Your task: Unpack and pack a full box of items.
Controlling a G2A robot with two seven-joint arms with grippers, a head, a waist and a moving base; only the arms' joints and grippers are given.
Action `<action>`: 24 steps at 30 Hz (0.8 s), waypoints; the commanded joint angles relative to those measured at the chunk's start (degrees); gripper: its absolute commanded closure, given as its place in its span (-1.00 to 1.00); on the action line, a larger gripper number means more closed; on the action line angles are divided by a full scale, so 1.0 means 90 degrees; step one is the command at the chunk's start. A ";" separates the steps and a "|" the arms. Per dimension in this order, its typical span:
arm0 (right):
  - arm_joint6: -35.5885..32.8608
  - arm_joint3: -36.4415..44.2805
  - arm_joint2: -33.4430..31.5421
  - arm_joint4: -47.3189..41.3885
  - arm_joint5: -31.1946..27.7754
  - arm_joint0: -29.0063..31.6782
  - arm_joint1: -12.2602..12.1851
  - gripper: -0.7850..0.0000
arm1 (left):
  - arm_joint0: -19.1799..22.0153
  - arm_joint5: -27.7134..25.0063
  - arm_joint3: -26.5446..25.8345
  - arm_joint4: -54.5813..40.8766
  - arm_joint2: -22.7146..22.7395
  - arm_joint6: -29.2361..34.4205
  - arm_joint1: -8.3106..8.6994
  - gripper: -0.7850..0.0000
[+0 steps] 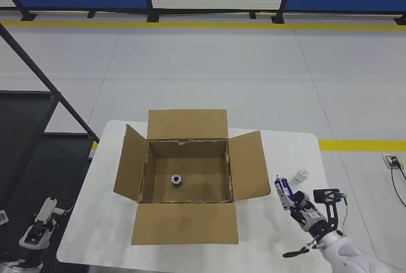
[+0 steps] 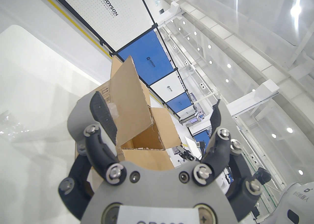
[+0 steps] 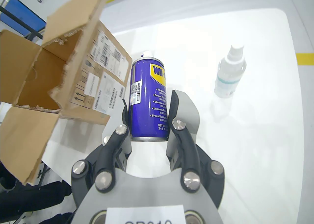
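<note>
An open cardboard box (image 1: pixel 187 143) stands mid-table with all its flaps spread; a small round metal part (image 1: pixel 176 180) lies on its floor. To the right of the box, my right gripper (image 1: pixel 293 200) is shut on a blue spray can (image 3: pixel 148 92) with a white cap, its fingers (image 3: pixel 174 106) clamping the can's lower half. The can (image 1: pixel 282 188) is held over the table beside the box's right flap. My left gripper (image 2: pixel 157 114) is open with nothing between its fingers, high above the table's near left corner (image 1: pixel 46 217), facing the box (image 2: pixel 142 122).
A small white spray bottle (image 3: pixel 229 73) stands upright on the white table (image 1: pixel 291 147) just beyond the can, also seen at the right of the box (image 1: pixel 299 177). A crumpled clear plastic wrap (image 2: pixel 9 124) lies on the table near the left gripper. A black frame stands left.
</note>
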State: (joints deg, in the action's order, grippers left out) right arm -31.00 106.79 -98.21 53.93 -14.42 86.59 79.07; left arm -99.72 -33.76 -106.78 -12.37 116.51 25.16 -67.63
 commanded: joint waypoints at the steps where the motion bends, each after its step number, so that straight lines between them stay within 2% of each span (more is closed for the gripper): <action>1: -0.0130 -0.0324 0.0066 0.0026 0.0063 -0.0186 -0.0017 1.00 | 0.0000 0.0000 0.0000 0.0000 0.0000 0.0000 0.0000 -1.00; 8: -0.0269 -0.1410 0.0295 0.0333 0.0073 -0.0819 -0.0081 1.00 | 0.0000 0.0000 0.0000 0.0000 0.0000 0.0000 0.0000 -1.00; 15: -0.0406 -0.1942 0.0480 0.0632 0.0400 -0.1175 -0.0124 1.00 | 0.0000 0.0000 0.0000 0.0000 0.0000 0.0000 0.0000 -1.00; 16: -0.0417 -0.1981 0.0498 0.0637 0.0435 -0.1198 -0.0128 0.73 | 0.0000 0.0000 0.0000 0.0000 0.0000 0.0000 0.0000 -1.00; 17: -0.0444 -0.2012 0.0513 0.0660 0.0494 -0.1224 -0.0134 0.33 | 0.0000 0.0000 0.0000 0.0000 0.0000 0.0000 0.0000 -1.00; 20: -0.0439 -0.2047 0.0550 0.0647 0.0543 -0.1269 -0.0149 -0.04 | 0.0000 0.0000 0.0000 0.0000 0.0000 0.0000 0.0000 -1.00; 23: -0.0440 -0.2023 0.0558 0.0621 0.0547 -0.1266 -0.0168 -0.54 | 0.0000 0.0000 0.0000 0.0000 0.0000 0.0000 0.0000 -1.00; 24: -0.0437 -0.2003 0.0558 0.0620 0.0560 -0.1260 -0.0175 -0.60 | 0.0000 0.0000 0.0000 0.0000 0.0000 0.0000 0.0000 -1.00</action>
State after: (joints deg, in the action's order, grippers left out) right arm -34.93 88.58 -93.18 59.54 -9.47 75.18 77.56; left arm -99.72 -33.76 -106.78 -12.37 116.51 25.16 -67.63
